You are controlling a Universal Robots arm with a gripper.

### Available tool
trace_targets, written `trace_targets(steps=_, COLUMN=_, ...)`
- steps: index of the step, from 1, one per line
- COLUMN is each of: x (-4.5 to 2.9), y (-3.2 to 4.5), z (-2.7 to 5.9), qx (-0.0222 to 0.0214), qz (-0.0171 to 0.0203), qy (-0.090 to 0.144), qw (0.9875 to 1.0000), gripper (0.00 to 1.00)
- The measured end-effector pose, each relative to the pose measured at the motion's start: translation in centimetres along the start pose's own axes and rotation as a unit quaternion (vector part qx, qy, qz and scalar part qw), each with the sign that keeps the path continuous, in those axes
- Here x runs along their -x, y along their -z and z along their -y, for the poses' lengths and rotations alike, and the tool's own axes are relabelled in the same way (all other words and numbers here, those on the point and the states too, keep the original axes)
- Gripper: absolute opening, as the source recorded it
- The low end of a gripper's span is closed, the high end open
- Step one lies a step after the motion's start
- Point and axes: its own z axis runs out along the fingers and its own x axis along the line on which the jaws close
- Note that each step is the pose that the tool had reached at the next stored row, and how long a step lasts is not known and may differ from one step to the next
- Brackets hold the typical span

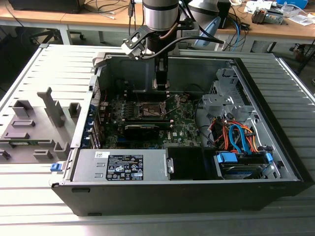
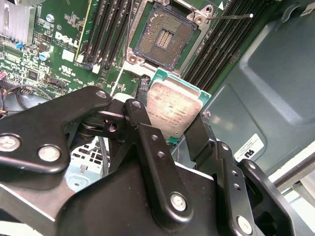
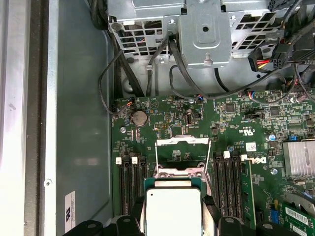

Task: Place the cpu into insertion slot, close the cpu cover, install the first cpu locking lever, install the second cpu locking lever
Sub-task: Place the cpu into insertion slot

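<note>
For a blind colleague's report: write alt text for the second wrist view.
A black claw grips a small square silver chip by two opposite edges. Beyond it, on a green circuit board, the socket lies open and empty.

Open computer case [image 1: 172,196] lay on slatted worktop [image 1: 29,201]. Power supply [image 1: 123,164] ran along case's near edge, orange cables [image 1: 227,135] beside. Grey fixture [image 1: 29,129] stood at worktop's edge.

My gripper [image 2: 173,104] is matt black metal; the cpu [image 2: 170,114] top is dull, smudged silver metal; the board [image 3: 206,123] glossy green.
</note>
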Motion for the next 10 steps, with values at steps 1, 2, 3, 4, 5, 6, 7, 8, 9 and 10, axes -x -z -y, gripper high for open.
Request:
trace_targets(steps=1, x=0.0, y=0.0, z=0.0, qx=0.0, qz=0.0, qy=0.0, qw=1.0, gripper=0.54)
trace_targets(steps=2, x=0.0, y=-0.01, z=0.0, qx=0.0, qz=0.0, qy=0.0, qw=1.0, gripper=0.54)
trace_targets(steps=3, x=0.0, y=-0.02, z=0.0, qx=0.0, qz=0.0, qy=0.0, qw=1.0, gripper=0.54)
trace_targets(steps=4, x=0.0, y=-0.03, z=0.0, qx=0.0, qz=0.0, qy=0.0, qw=1.0, gripper=0.54)
trace_targets(steps=5, x=0.0, y=-0.03, z=0.0, qx=0.0, qz=0.0, qy=0.0, qw=1.0, gripper=0.54)
trace_targets(steps=6, x=0.0, y=-0.04, z=0.01, qx=0.0, qz=0.0, qy=0.0, qw=1.0, gripper=0.54)
trace_targets(steps=7, x=0.01, y=-0.07, z=0.04, qx=0.0, qz=-0.0002, qy=0.002, qw=1.0, gripper=0.54)
trace_targets(steps=8, x=0.01, y=-0.08, z=0.05, qx=-0.0001, qz=-0.0004, qy=0.004, qw=1.0, gripper=0.54)
trace_targets(steps=9, x=0.01, y=-0.08, z=0.05, qx=-0.0001, qz=-0.0005, qy=0.006, qw=1.0, gripper=0.54)
trace_targets(steps=10, x=0.01, y=-0.09, z=0.05, qx=-0.0001, qz=-0.0008, qy=0.009, qw=1.0, gripper=0.54)
